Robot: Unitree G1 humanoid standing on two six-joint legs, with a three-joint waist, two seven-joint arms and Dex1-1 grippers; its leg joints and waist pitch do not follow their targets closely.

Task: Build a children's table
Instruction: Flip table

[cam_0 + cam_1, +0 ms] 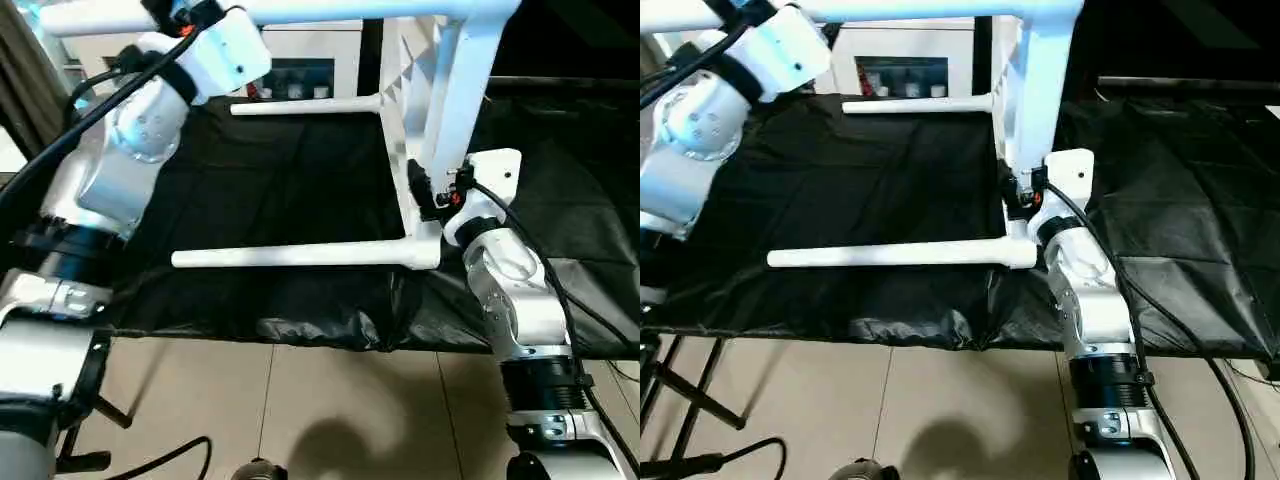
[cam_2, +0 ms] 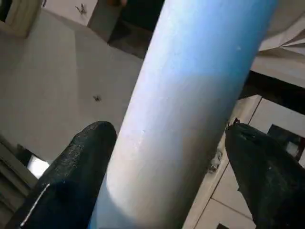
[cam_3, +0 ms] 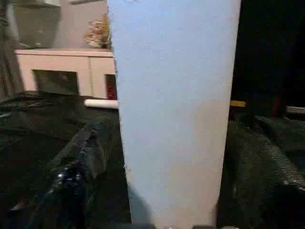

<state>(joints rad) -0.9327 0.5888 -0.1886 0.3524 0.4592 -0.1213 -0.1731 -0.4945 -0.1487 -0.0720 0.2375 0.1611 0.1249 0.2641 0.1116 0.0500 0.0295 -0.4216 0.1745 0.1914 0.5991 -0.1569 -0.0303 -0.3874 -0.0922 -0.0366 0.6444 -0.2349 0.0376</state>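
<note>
The children's table stands on its side on a black cloth. Its white tabletop (image 1: 455,90) is upright, with the ribbed underside facing left. Two white legs point left just above the cloth, a near one (image 1: 300,256) and a far one (image 1: 305,105). An upper leg (image 1: 330,12) runs across the top. My left gripper (image 2: 169,128) is open around that upper leg (image 2: 190,95), with a gap at one finger (image 2: 259,176). My right gripper (image 1: 430,195) is low on the tabletop's near edge (image 3: 171,109), a black finger (image 3: 81,167) on each side.
The black cloth (image 1: 280,180) covers the work surface, and its crumpled front edge hangs over a tiled floor (image 1: 330,400). A white cabinet (image 1: 300,50) with glass doors stands behind. Cables run along both silver forearms.
</note>
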